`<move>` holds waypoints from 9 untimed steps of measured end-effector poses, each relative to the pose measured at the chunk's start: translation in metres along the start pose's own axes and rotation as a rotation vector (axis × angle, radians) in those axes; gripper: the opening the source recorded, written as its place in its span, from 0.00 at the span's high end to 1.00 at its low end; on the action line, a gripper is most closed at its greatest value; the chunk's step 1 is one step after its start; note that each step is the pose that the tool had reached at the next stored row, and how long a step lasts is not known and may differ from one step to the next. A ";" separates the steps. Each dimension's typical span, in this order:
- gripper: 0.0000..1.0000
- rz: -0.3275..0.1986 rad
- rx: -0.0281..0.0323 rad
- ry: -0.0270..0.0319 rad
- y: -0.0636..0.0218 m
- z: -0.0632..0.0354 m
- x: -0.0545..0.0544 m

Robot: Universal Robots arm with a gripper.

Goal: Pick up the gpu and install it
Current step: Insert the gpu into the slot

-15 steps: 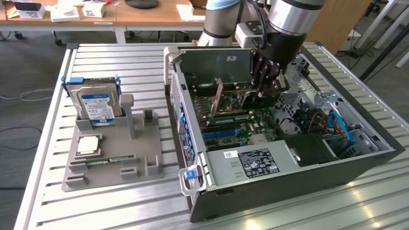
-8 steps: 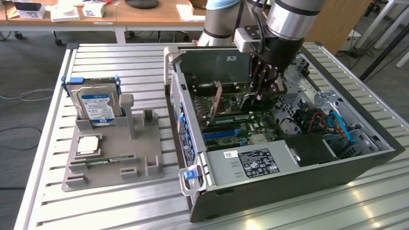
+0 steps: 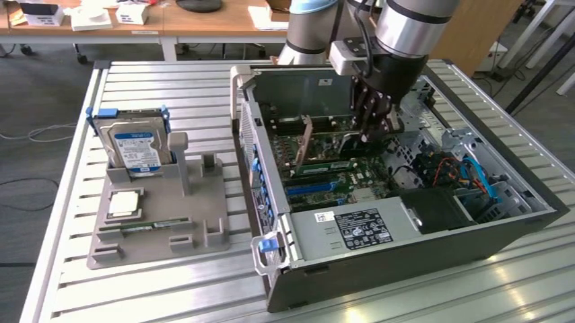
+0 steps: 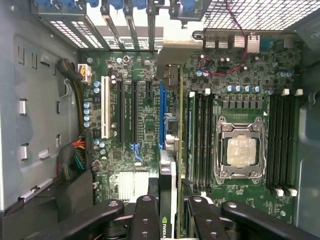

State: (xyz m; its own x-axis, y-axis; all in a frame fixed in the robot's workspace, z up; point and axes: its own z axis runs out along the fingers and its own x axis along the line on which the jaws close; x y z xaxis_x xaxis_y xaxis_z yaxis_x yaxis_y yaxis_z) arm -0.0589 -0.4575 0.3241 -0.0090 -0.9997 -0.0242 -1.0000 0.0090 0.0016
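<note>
1. Pick-up looks done: my claw (image 3: pixel 370 131) sits inside the computer case (image 3: pixel 431 262), clamped on the gpu (image 4: pixel 172 150), and the card stands edge-on between my fingers (image 4: pixel 145 220).
2. Installing is what's left, by my reckoning. The card runs along the blue slot (image 4: pixel 161 112) with its silvery bracket (image 4: pixel 175 50) up by the rear openings. Whether it is seated, I can't tell.
3. Now the containers, biggest first. The case is on the table (image 3: pixel 134 296), toward the edge at the exterior view's right. Inside are the motherboard (image 4: pixel 145 125), a processor in its socket (image 4: pixel 240 150), the power supply (image 3: pixel 355 229) at the case's near corner, and loose cables.
4. The grey holder (image 3: pixel 202 202) is near the table's edge at the exterior view's left. A hard drive (image 3: pixel 134 148) stands upright at its far end, a chip (image 3: pixel 124 204) lies flat mid-way, and a memory stick (image 3: pixel 148 229) runs along its near side.
</note>
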 end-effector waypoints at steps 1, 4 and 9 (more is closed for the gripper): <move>0.73 0.000 0.0000 -0.0001 0.0000 0.0006 0.000; 0.73 0.000 0.0000 0.0001 0.0000 0.0049 0.000; 0.73 0.000 0.0000 0.0001 0.0000 0.0103 0.000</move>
State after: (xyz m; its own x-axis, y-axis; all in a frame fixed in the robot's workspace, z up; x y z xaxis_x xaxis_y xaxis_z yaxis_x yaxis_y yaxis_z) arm -0.0589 -0.4576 0.3138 -0.0089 -0.9997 -0.0241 -1.0000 0.0089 0.0016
